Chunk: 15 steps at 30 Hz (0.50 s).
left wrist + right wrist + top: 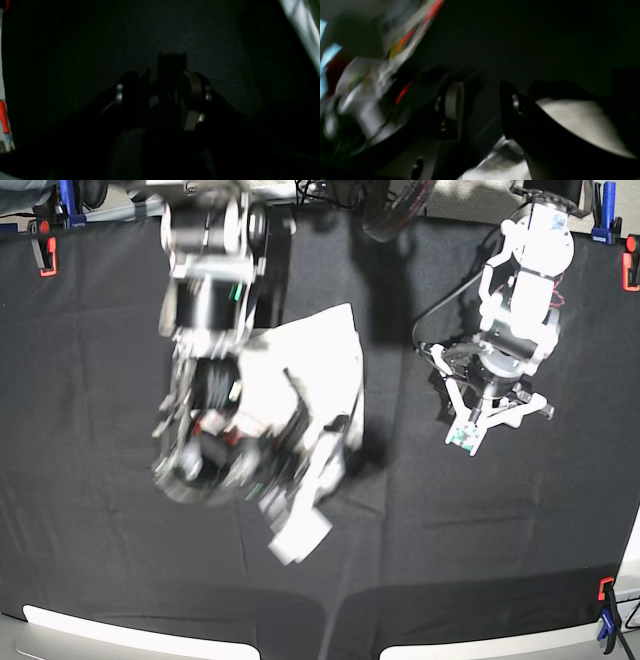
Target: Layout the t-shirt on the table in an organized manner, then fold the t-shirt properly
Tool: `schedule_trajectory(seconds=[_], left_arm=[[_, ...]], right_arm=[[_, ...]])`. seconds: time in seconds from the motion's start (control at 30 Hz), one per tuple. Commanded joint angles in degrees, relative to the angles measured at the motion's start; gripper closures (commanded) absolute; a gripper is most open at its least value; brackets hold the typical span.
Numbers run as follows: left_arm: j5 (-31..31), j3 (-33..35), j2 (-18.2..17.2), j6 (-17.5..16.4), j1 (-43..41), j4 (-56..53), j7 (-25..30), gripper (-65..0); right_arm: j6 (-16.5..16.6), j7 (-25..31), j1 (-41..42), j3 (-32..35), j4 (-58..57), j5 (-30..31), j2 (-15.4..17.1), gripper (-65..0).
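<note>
I've got my right arm stretched high over the crumpled t-shirt [310, 380] mid-table [90, 380], its right gripper [481, 110] blurred but parted with white cloth beneath, nothing visibly pinched, while the left gripper [497, 412] hovers released over bare black cloth, well apart from the shirt.

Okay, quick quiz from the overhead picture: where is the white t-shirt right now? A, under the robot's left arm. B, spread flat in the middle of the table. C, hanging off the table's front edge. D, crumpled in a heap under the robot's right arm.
D: in the base view the t-shirt lies bunched and creased beneath the blurred right arm, with black table showing all around it.
</note>
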<state>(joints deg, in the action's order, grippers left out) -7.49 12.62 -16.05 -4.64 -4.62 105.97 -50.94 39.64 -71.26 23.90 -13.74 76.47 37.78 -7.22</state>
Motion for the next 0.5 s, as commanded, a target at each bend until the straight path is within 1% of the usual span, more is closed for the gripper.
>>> schedule_trajectory(seconds=[0.0, 0.03, 0.1, 0.17, 0.27, 0.3, 0.33, 0.37, 0.4, 0.47], left_arm=[[1.2, 0.3, 0.0, -0.6, 0.6, 2.5, 1.5, -26.0], [2.7, 1.1, 0.0, -1.6, 0.7, 3.8, 1.6, -26.0], [5.3, 3.7, 0.0, -2.9, 0.7, 7.3, 1.8, -26.0], [8.4, 7.5, 0.0, -3.1, 0.8, 10.8, 2.0, -26.0], [13.1, 14.2, 0.0, -3.0, 0.8, 13.4, 3.2, -26.0], [14.7, 16.5, 0.0, -2.3, 0.8, 13.2, 3.6, -26.0], [15.5, 18.8, 0.0, -0.3, 0.6, 12.7, 4.3, -26.0], [14.7, 20.9, 0.1, 1.7, 0.4, 12.1, 5.2, -26.0], [12.8, 22.6, 0.2, 2.6, 0.0, 11.5, 6.2, -26.0], [10.3, 25.7, 0.2, 3.0, -0.3, 10.3, 7.3, -26.0]], right_arm=[[0.4, 4.3, 2.7, -0.7, 1.0, -0.5, 0.4, -23.5], [0.4, 7.6, 3.4, -1.4, 1.0, -3.3, 0.9, -23.5], [0.4, 11.5, 4.6, -2.0, 0.9, -7.9, 2.0, -23.5], [0.4, 13.0, 5.2, -2.0, 0.5, -11.1, 3.4, -23.5], [0.4, 14.2, 5.3, -2.0, -1.1, -13.3, 5.7, -23.5], [0.4, 14.4, 5.3, -2.0, -2.1, -13.9, 6.6, -23.5], [0.4, 14.6, 5.3, -2.0, -3.3, -14.4, 7.3, -23.5], [0.4, 14.9, 5.3, -2.0, -4.7, -15.2, 7.9, -23.5], [0.4, 15.5, 5.3, -2.0, -6.3, -15.8, 8.5, -23.5], [0.4, 17.5, 5.3, -2.0, -10.1, -18.0, 9.7, -23.5]])
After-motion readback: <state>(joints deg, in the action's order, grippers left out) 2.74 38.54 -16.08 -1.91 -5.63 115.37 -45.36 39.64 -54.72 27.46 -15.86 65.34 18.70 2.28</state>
